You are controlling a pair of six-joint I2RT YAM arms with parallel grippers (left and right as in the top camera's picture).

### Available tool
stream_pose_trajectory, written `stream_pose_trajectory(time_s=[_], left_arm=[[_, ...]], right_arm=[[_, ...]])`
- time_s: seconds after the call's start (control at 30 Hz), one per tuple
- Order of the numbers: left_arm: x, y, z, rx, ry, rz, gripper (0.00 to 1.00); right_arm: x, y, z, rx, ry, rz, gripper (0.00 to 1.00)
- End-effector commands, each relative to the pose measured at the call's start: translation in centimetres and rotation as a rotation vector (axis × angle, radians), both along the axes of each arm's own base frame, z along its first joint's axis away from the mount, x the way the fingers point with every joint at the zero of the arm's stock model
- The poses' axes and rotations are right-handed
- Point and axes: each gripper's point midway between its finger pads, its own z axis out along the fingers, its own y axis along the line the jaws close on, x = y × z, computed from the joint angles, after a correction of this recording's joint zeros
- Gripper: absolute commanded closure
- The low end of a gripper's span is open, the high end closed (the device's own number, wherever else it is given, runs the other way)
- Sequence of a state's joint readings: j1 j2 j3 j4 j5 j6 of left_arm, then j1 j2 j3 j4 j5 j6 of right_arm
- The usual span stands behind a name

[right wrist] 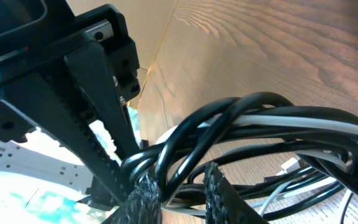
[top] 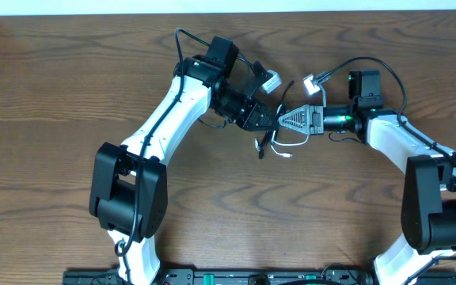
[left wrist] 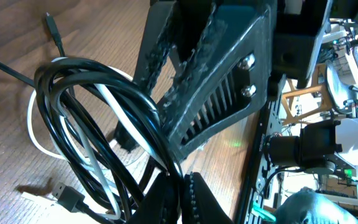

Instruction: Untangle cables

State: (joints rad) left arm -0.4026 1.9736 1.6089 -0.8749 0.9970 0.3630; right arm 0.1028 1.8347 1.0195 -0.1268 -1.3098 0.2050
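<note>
Cables [top: 266, 142] bunched mid-tabletop [top: 70, 79] as 1 coil, black cable [left wrist: 73, 62] looped with white cable [left wrist: 120, 112], caught directly between the 2 sets of jaws, which are faced tip to tip. Coil is hung to the near side of the jaws, across the line joining them; plug ends are dangled above the wood. Left jaws clenched on black strands at the coil's rim; right jaws part open round a bunch of black strands. Both arms equally near. Left arm [top: 165, 119] is reached in diagonally, right arm [top: 386, 134] level, wrists raised. Closing the right jaws, then opening the left, is judged the move called for.
</note>
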Motion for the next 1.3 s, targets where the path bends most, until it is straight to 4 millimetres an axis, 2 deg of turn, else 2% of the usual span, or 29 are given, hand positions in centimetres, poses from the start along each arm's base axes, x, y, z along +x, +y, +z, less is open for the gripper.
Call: stream_pose_trajectory(time_s=[0.0,0.23,0.37,0.73,0.9,1.1,1.27], left_arm=[[-0.4,-0.2,1.3,-0.042,0.004,-0.009,0.93],[-0.4,-0.2,1.3,-0.042,0.004,-0.009,0.93],[-0.4,-0.2,1.2,-0.040,0.002,-0.009,0.92],[-0.4,-0.2,1.2,-0.039,0.002,-0.009,0.93],[-0.4,-0.2,1.2,-0.039,0.002,-0.009,0.93],[-0.4,-0.2,1.2,-0.039,0.002,-0.008,0.93],[0.3,0.6,-0.1,0.055,-0.008,0.037,0.93]], right_arm=[[-0.2,0.4,-0.1,-0.005,0.001,0.008,0.80],[1.0,-0.6,-2.9,-0.157,0.045,-0.096,0.80],[1.0,-0.4,-2.6,-0.143,0.058,-0.096,0.71],[1.9,-0.3,-2.0,-0.128,0.035,-0.119,0.69],[3.0,-0.9,-3.2,-0.198,0.070,-0.197,0.76],[3.3,-1.3,-3.7,-0.226,0.073,-0.221,0.97],[3.0,-2.0,-3.8,-0.222,0.105,-0.225,0.99]])
